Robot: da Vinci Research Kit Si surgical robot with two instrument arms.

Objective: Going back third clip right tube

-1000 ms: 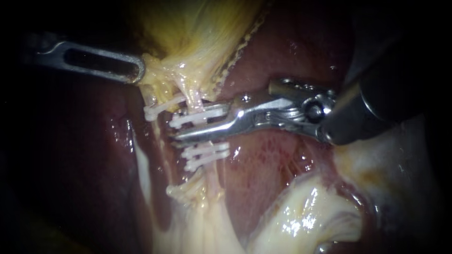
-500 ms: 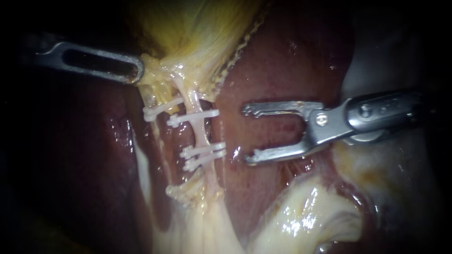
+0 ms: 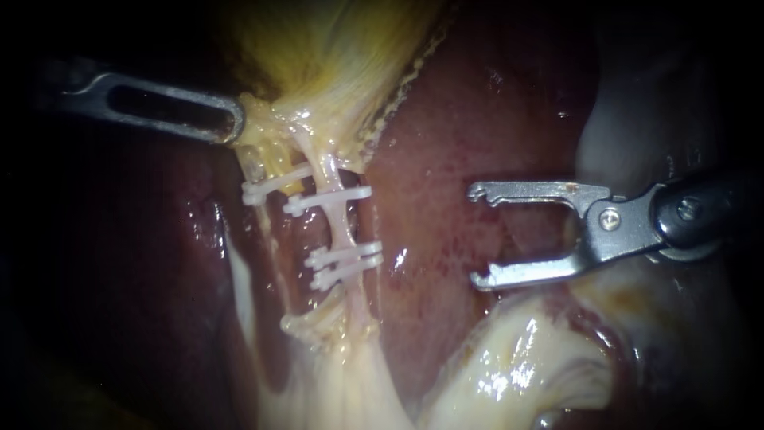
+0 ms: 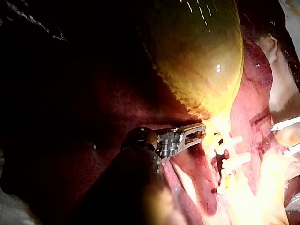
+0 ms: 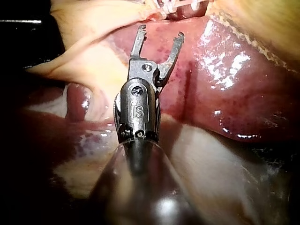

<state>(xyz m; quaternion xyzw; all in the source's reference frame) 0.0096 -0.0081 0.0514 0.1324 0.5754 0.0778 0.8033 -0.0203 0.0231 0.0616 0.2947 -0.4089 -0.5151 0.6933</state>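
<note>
Right instrument's hand (image 3: 476, 236) is wide: two jaws far apart, nothing btwn them, hovering over the liver (image 3: 446, 135), shaft coming in from the right. It sits off to the right of the right tube (image 3: 344, 227), not touching it.

That tube is thin & pale and runs down from the gallbladder (image 3: 334, 48) w/ three white clips across it. There's one upper clip (image 3: 328, 199), then a bare stretch, then two lower clips (image 3: 344, 256) close together, one just under the other. A fourth clip (image 3: 267, 185) sits on a thinner strand just left of the tube, level w/ the upper one.

Left instrument (image 3: 236, 119) comes in from the left. Its hand is narrow, clamped on the yellow fringe at the gallbladder's neck, tissue bunched at the tip.

Left wrist view agrees: the jaws lie together at the narrow end of the gallbladder (image 4: 197, 56), w/ the clips just ahead.

In the right wrist view the jaw tips point toward the clips, w/ bare liver (image 5: 225, 79) btwn tips & clips.
</note>
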